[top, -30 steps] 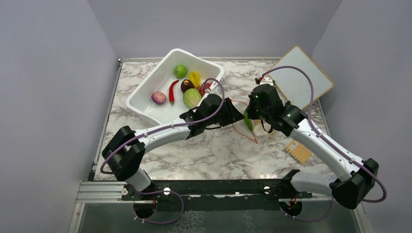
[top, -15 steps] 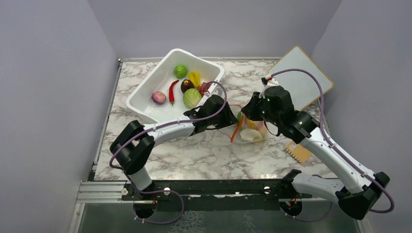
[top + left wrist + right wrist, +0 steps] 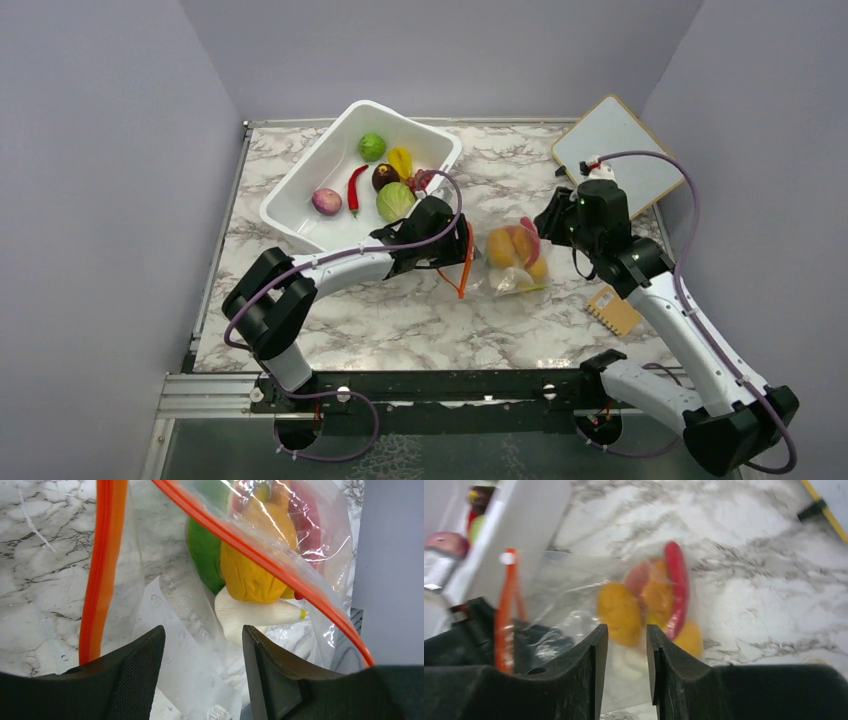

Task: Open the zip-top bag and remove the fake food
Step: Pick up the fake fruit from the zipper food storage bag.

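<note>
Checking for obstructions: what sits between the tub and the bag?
The left gripper and its wrist fill that stretch, right of the tub, with the gripper at the orange-zipped mouth of the bag. The top view shows this.

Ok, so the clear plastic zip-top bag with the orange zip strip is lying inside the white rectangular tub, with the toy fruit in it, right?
Not inside. The top external view shows the clear plastic zip-top bag lying on the marble table beside the white rectangular tub, not in it. The toy fruit is in the bag, as you say.
</note>
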